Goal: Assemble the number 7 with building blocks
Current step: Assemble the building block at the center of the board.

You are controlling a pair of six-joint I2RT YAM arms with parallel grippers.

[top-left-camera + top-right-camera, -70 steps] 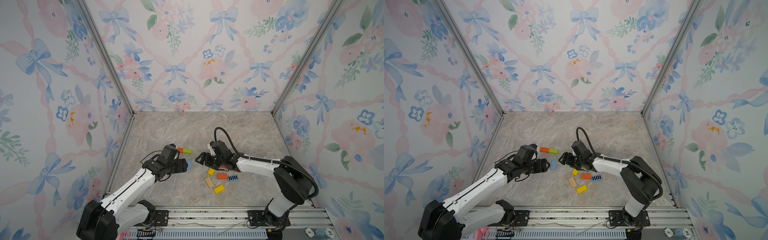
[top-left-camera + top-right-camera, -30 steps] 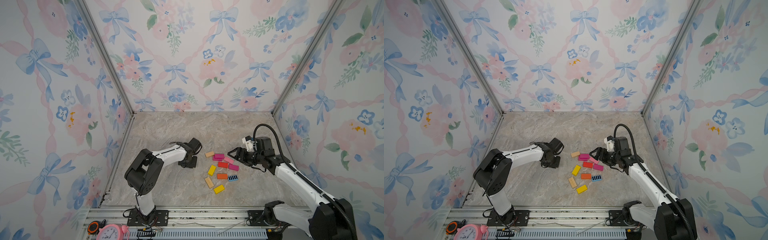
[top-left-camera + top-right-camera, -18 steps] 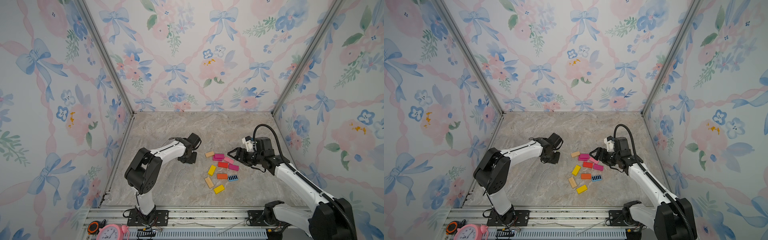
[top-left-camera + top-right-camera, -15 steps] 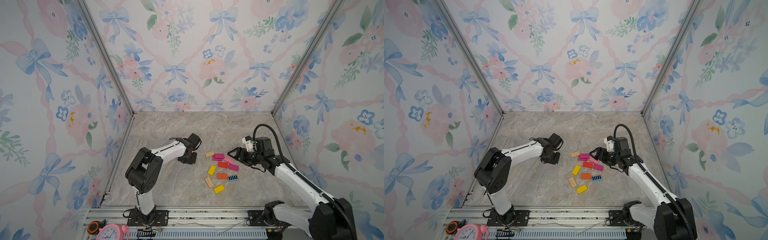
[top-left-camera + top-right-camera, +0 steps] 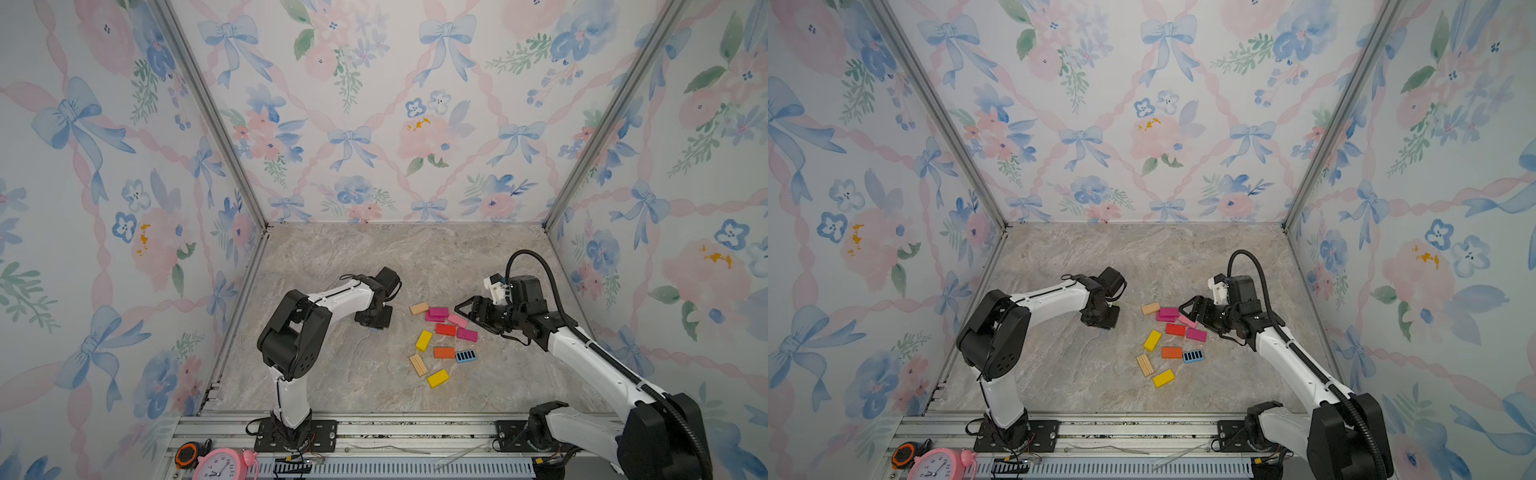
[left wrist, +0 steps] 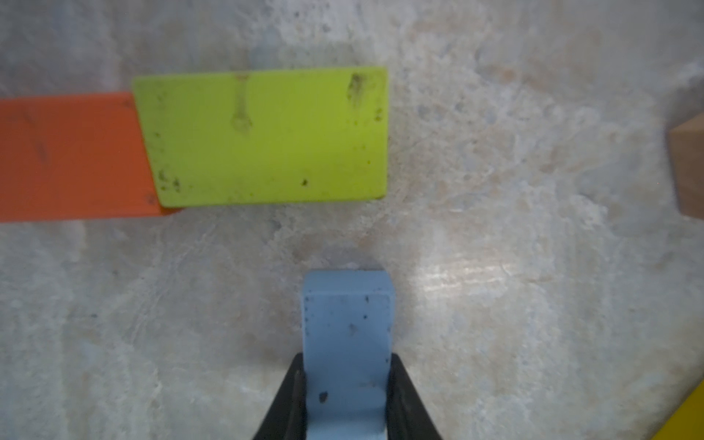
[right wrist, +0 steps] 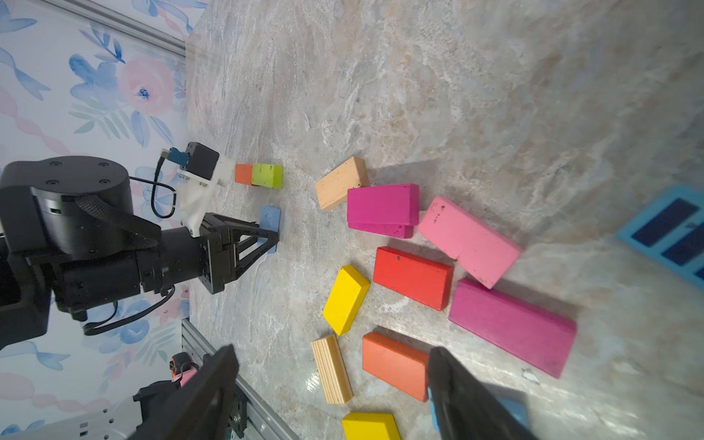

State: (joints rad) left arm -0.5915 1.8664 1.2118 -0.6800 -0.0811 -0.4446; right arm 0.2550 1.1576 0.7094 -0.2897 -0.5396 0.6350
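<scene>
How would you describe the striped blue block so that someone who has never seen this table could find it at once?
On the marble floor, find the scatter of building blocks. At its edge nearer the robot's base rail, beside an orange block, lies the striped blue block. It has dark bars on a light blue face; the blocks next to it are plain.

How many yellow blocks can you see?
2. One yellow block lies beside the red block; the other yellow block lies nearest the front rail. More may be hidden.
</scene>
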